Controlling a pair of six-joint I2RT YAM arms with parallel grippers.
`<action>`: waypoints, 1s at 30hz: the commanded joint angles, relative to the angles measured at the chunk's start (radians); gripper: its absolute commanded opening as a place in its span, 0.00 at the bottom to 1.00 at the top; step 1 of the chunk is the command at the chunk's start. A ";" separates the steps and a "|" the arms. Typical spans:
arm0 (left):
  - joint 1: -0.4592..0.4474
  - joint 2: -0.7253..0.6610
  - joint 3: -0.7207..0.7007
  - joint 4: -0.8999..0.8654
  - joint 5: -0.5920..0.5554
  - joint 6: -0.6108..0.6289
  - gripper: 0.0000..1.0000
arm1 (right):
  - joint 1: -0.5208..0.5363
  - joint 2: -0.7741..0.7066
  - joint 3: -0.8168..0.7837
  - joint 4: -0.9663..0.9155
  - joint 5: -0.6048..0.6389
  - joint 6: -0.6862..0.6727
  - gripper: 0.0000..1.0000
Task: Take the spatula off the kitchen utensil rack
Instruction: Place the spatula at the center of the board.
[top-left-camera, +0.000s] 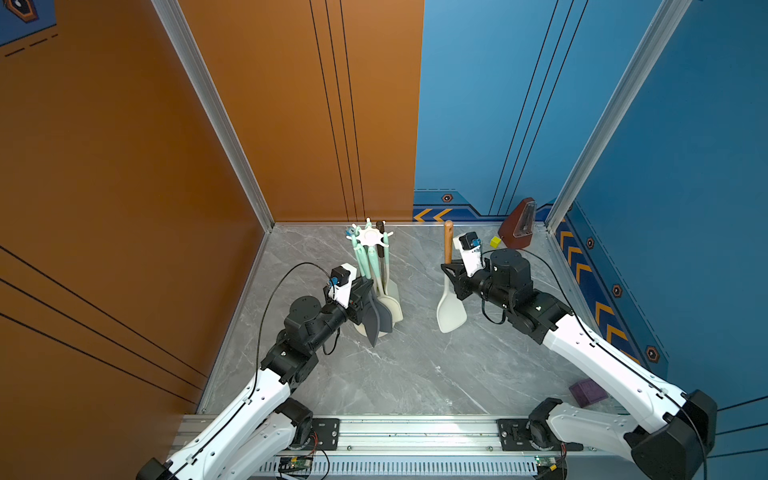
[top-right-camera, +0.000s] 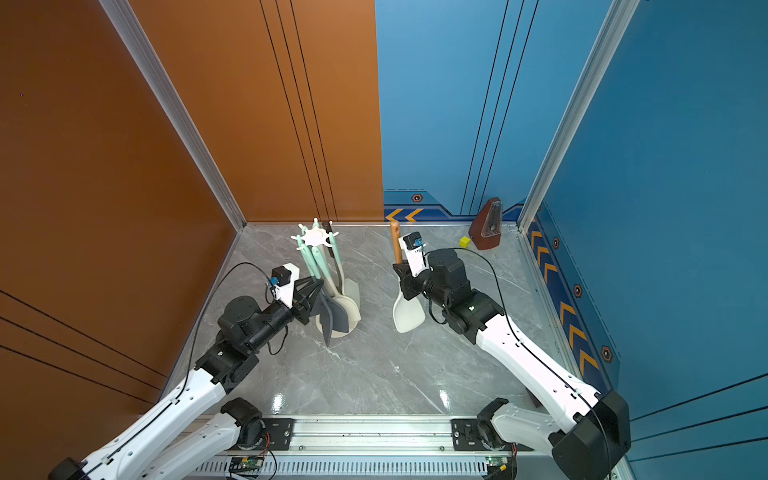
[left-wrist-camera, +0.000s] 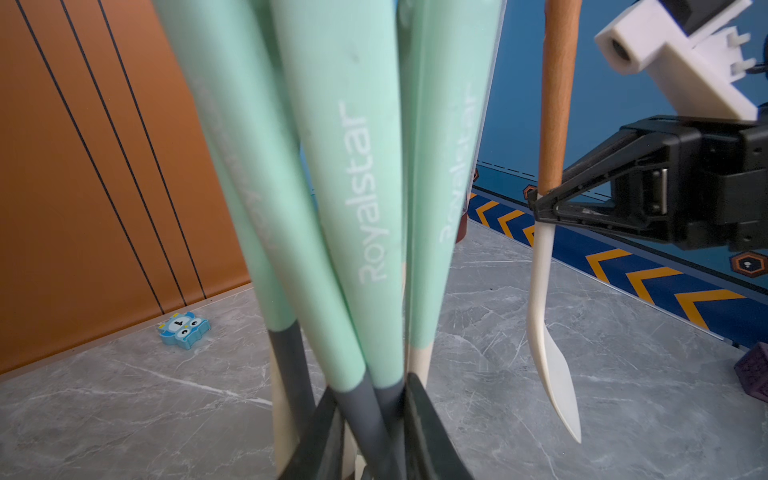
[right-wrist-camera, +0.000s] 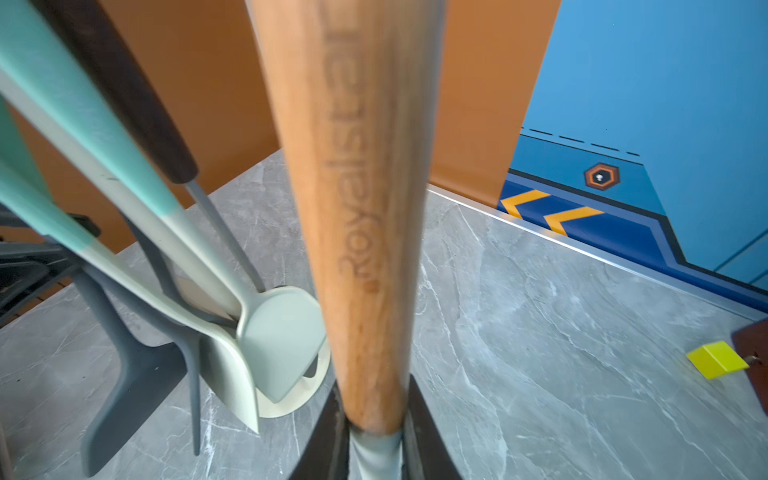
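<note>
The left gripper (top-left-camera: 371, 284) is buried among the hanging utensils. In the left wrist view its 2 black fingers (left-wrist-camera: 424, 419) stand narrowly apart with dark grey necks between them; whether they clamp anything cannot be told.

The cream-white kitchen utensil rack with star-shaped top (top-left-camera: 370, 237) stands around the middle of the tabletop's depth. Its pole is hidden behind the mint-green handles (left-wrist-camera: 353, 166), and its round base shows best in the right wrist view (right-wrist-camera: 284, 409).

The wooden-handled spatula with cream blade (top-left-camera: 450, 307) is off the rack, to its right, upright with the blade down. The right gripper (top-left-camera: 446, 269) has its jaws closed on it where the wood meets the cream neck; the right wrist view cuts off the blade.

A purple block (top-left-camera: 588, 392) is partly hidden under the right arm. A blue owl-shaped tile (left-wrist-camera: 184, 329) bearing a 1 shows plainly only in the left wrist view.

A yellow cube (top-left-camera: 494, 242) and a brown pyramid-shaped metronome (top-left-camera: 518, 224) sit in the far right corner of the grey marbled tabletop (top-left-camera: 395, 374), enclosed by an orange wall panel (top-left-camera: 291, 124) and a blue wall with orange chevrons (top-left-camera: 665, 187).
</note>
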 joint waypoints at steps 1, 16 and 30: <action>0.005 0.016 -0.009 -0.059 0.009 0.030 0.26 | -0.050 -0.039 -0.009 -0.030 -0.035 0.027 0.00; 0.003 0.012 -0.015 -0.059 0.006 0.033 0.26 | -0.248 -0.008 0.079 -0.154 -0.034 -0.012 0.00; 0.004 0.004 -0.017 -0.060 0.005 0.034 0.26 | -0.462 0.127 0.370 -0.412 -0.064 -0.104 0.00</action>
